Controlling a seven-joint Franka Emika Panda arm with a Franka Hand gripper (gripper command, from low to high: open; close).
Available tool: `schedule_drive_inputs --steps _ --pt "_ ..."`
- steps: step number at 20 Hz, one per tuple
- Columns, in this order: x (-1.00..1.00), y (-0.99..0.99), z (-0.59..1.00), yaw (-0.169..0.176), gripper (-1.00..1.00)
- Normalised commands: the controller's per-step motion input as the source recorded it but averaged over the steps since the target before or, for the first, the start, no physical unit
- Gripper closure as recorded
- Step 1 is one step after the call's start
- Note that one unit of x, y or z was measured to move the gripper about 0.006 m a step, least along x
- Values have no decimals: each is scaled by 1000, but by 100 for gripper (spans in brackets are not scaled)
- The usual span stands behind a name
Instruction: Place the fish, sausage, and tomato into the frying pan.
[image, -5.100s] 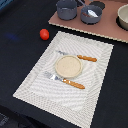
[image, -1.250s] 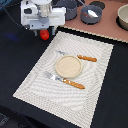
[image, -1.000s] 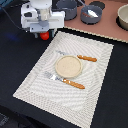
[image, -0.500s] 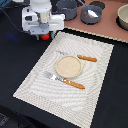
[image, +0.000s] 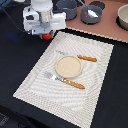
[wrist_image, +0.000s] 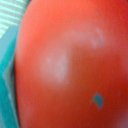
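In the exterior view you had the gripper (image: 46, 33) low over the tomato (image: 47, 36), of which only a small red patch showed beneath the white hand. Take the tan plate (image: 67, 66) as your landmark: the tomato sat on the dark table (image: 15, 55) well away from it, toward the exterior view's left and farther back, just off the far left corner of the striped placemat (image: 95, 90). The frying pan (image: 67, 8) stood farther back than the plate, beside the taller pot (image: 91, 14), and held something pale that could have been the fish, though it was too blurred to call. The finger spacing here was about the tomato's width. In the wrist view the tomato (wrist_image: 70, 65) filled nearly the whole picture, glossy and very close, with a sliver of placemat (wrist_image: 11, 11) at one corner; only one finger appeared, but you were gripping it, not merely straddling it. To do this step well, you would have wanted the jaws centred across the widest part, squeezed gently so the slick skin did not squirt out, then lifted straight up before heading for the pan. Being round, the tomato had no long axis or heading to respect.
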Motion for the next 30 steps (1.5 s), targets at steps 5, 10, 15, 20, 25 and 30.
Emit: schedule_drive_inputs --steps 5,10,15,20,25,30 --pt "919 192 1000 -28 100" --pt "995 370 1000 -3 100" --pt "1000 555 1000 0 100" --pt "936 619 939 0 100" --pt "785 723 468 0 100" --pt "758 760 229 0 100"
